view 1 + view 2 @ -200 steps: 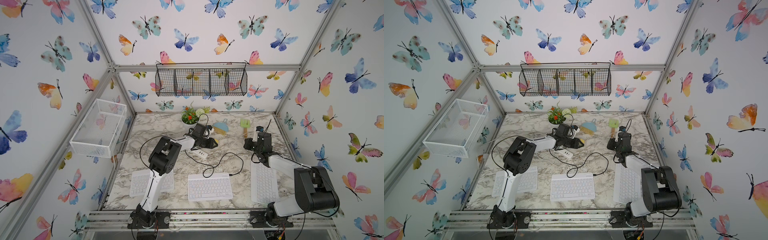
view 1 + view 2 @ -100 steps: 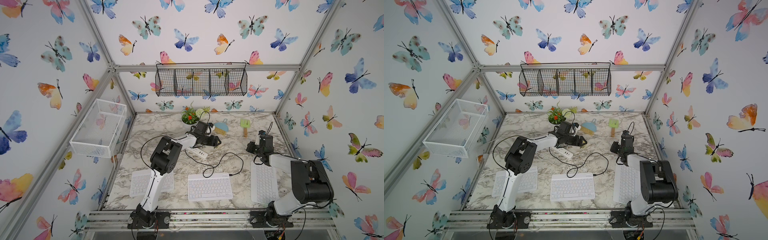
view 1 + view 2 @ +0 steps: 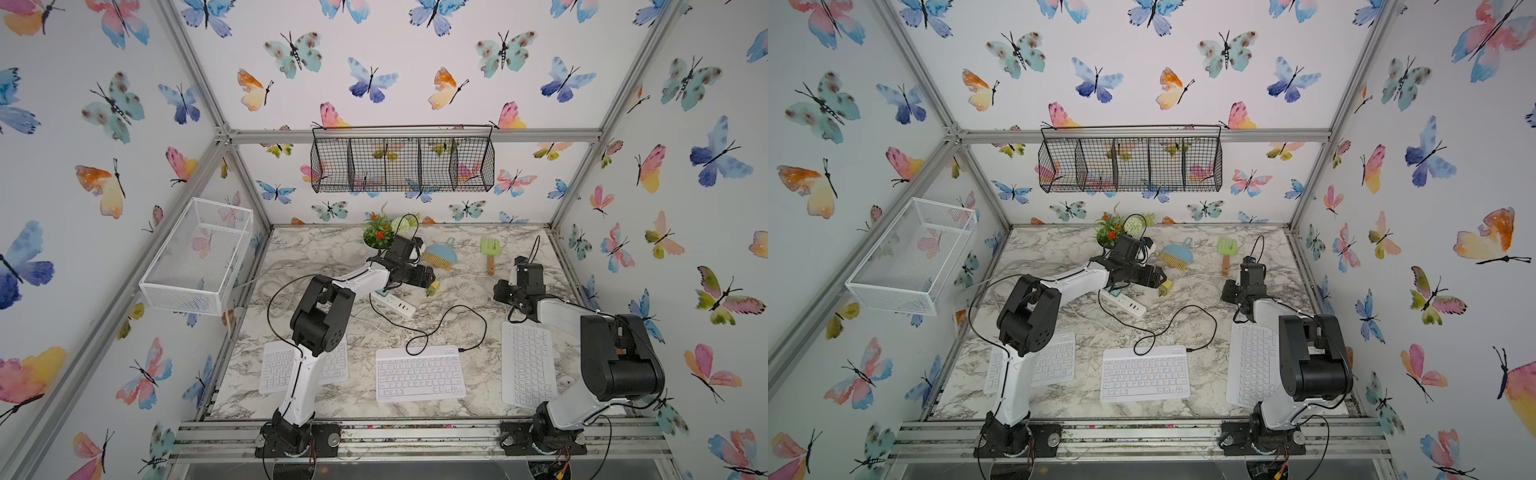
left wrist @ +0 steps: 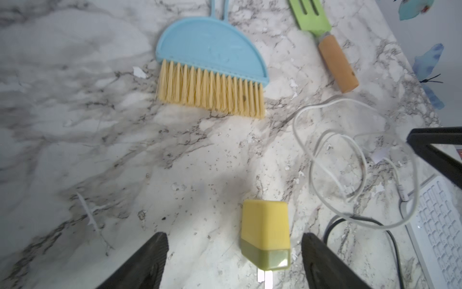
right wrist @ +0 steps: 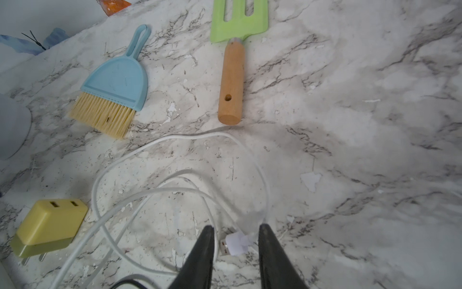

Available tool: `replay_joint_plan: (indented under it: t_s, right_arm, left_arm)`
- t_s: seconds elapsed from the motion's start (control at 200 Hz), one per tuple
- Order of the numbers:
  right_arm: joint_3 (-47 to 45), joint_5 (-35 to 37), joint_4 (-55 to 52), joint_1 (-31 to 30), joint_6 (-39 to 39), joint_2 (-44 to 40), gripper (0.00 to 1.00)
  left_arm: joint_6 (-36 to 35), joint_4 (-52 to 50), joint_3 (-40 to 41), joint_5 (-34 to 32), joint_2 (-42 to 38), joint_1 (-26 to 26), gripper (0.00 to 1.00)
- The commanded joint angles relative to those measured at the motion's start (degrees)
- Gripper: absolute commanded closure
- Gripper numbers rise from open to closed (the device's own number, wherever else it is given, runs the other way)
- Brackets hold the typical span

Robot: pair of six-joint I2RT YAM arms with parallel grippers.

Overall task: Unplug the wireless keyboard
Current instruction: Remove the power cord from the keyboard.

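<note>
The left gripper (image 4: 233, 236) is spread wide and low over the marble table (image 4: 75, 125). A yellow block charger with a green base (image 4: 265, 230) lies loose between its jaws, closer to one finger and touching neither. Its long axis runs along the fingers, prongs pointing back at the wrist.

Across the way, the right gripper (image 5: 236, 226) has its fingers parted only a little. The white USB plug (image 5: 235, 244) lies crosswise in that gap, metal tip toward one finger, and nothing appears to be pinching it.

Plug and charger lie apart, with loops of thin white cable (image 5: 195, 135) between them, so the separation looks made.

The white wireless keyboard (image 3: 528, 365) sits behind the right gripper, toward that arm's base, lengthwise from front to back, so the right arm is clearly the nearer. The next move is probably the right gripper closing on the plug, taking care not to snag those loops.
</note>
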State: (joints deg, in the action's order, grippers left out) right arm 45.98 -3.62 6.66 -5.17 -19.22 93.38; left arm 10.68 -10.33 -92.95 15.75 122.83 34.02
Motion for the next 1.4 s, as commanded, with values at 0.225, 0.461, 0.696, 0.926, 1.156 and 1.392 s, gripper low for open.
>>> replay_joint_plan:
  t_s: [0.225, 0.461, 0.696, 0.926, 1.156, 1.392]
  right_arm:
    - [4.21, 4.02, -13.41, 0.42, 5.64, -1.54, 0.6]
    - [6.21, 5.42, -23.67, 0.42, 8.23, -1.74, 0.59]
    - [8.38, 4.19, -28.69, 0.48, 7.56, 2.58, 0.59]
    - [9.21, 6.69, -31.04, 0.51, 5.16, 3.26, 0.6]
    - [11.12, 5.68, -33.67, 0.51, 3.71, 6.41, 0.63]
    - [11.64, 6.68, -36.66, 0.51, 2.44, 8.71, 0.7]
  left_arm:
    - [-5.24, -2.88, 4.35, 0.99, -10.88, 6.12, 0.21]
    - [-4.87, -2.24, 6.8, 2.31, -11.86, 10.56, 0.24]
    - [-3.33, -0.97, 8.04, 5.6, -10.6, 14.61, 0.24]
    - [-1.66, 4.42, 11.02, 7.22, -10.76, 17.96, 0.26]
    - [-7.13, 9.74, 15.76, 7.64, -11.42, 19.94, 0.27]
    - [-8.21, 9.38, 15.54, 7.02, -11.22, 19.98, 0.27]
